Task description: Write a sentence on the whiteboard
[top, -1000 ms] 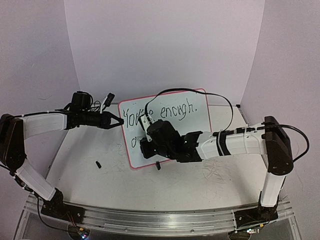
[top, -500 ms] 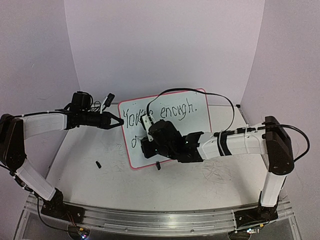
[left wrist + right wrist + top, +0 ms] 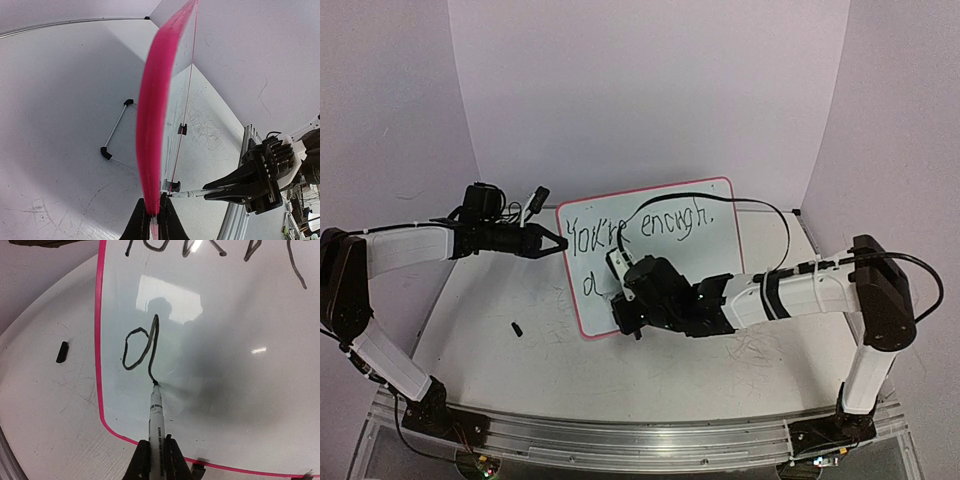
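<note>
**Whiteboard** [image 3: 710,262]: is standing tilted on the counter [image 3: 490,300]. Its pink left rim is passing straight between the jaws of the left gripper [image 3: 154,220], which are clenching on it. The wire stand [image 3: 116,131] is showing beyond those jaws, on the board's back side.

**Marker** [image 3: 156,407]: the right gripper [image 3: 156,444] is grasping the barrel, jaws closed on it. The tip is touching the board just ahead of them, at the tail of a stroke.

**Sentence** [image 3: 642,228]: "You're enough." is sitting on the top line, farther ahead of the right jaws. The second line is showing only an "a" [image 3: 139,346], so most of "always." is judged outstanding.

**Black cap** [image 3: 61,351]: is lying on the counter, off to the left of the right jaws.

**Hazards, as judged:**
- Excess tip pressure could be pushing the board back on its stand, or twisting the rim out of the left jaws.
- The slim barrel could be pivoting in the right jaws, leaving the letters wobbling.
- The bottom rim is lying near the tip, so strokes could be running off the board.
- The right arm is crossing the board's face, so it could be smearing fresh ink.
</note>
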